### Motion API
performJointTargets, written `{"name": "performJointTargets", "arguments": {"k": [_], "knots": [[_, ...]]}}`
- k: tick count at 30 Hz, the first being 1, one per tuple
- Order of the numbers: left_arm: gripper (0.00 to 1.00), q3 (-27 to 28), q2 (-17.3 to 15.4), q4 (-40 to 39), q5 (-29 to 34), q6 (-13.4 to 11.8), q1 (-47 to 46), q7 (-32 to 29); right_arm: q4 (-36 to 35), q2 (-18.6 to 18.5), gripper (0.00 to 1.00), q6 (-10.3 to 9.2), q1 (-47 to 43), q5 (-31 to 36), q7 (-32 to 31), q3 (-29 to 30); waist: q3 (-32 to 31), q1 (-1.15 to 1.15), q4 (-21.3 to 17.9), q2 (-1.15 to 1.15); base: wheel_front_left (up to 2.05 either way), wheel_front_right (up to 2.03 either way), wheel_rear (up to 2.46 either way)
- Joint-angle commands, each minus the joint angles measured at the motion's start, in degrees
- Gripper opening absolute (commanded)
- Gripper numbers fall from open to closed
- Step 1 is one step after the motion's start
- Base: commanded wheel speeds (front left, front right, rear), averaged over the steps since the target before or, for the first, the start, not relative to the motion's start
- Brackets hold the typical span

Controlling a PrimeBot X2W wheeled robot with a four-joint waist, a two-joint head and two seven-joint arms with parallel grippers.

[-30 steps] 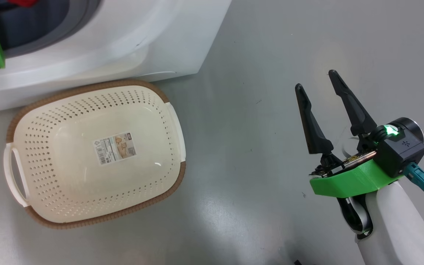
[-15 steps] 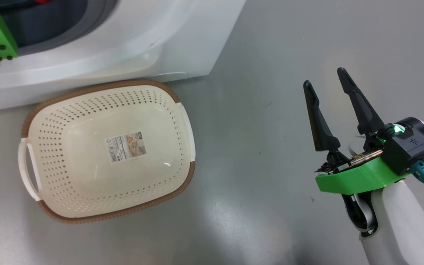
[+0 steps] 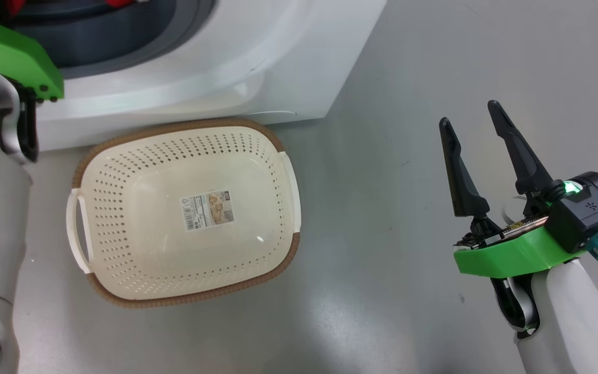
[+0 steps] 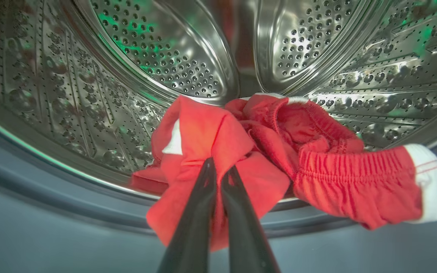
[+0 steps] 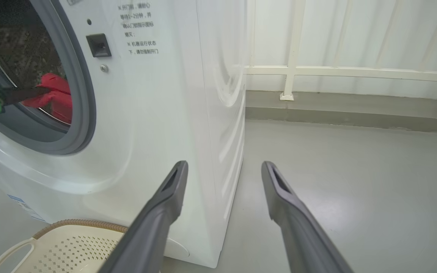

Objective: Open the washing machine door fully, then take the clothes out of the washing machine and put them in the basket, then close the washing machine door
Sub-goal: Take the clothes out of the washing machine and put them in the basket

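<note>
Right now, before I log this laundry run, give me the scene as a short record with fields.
machine: white front-loading washing machine, steel drum exposed
clothes: bright red fabric garments with white trim, at the drum's mouth
left fingers: shut on the red garments
right fingers: open, holding nothing, over grey floor
basket: cream perforated plastic basket with brown rim, on the floor before the machine, no garments in it

Basket (image 3: pixel 185 124) open upward, gasket (image 4: pixel 32 189) lip under clothes (image 4: pixel 203 132)

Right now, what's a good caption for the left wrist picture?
Left gripper pinches red clothes at the steel drum's mouth.
</note>
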State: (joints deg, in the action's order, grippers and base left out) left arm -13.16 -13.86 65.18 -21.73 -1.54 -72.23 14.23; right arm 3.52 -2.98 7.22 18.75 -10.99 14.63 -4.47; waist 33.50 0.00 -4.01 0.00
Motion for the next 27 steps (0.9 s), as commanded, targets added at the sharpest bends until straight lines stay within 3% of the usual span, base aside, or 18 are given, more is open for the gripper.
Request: {"name": "performJointTargets", "arguments": {"k": [1, 14, 27], "knots": [[0.0, 1.1, -3.3, -2.9, 0.2, -0.5, 1.4, 0.7, -1.7, 0.1, 1.0, 0.26, -1.4, 0.1, 0.4, -0.9, -0.8, 0.0, 0.6, 0.0, 0.0, 0.0, 0.0], [0.0, 6.8, -3.3, -28.1, 1.4, -2.1, 18.8, 0.8, -1.7, 0.1, 1.0, 0.26, -2.9, 0.1, 0.4, 0.0, -5.4, 0.0, 1.7, 0.0, 0.0, 0.0, 0.0], [0.0, 8.7, -1.9, -41.6, 1.4, -3.1, 34.0, 0.7, -0.7, 0.1, 1.0, 0.26, -5.0, -0.2, 0.4, 0.4, -12.2, 0.0, 1.9, 0.0, 0.0, 0.0, 0.0]]}}
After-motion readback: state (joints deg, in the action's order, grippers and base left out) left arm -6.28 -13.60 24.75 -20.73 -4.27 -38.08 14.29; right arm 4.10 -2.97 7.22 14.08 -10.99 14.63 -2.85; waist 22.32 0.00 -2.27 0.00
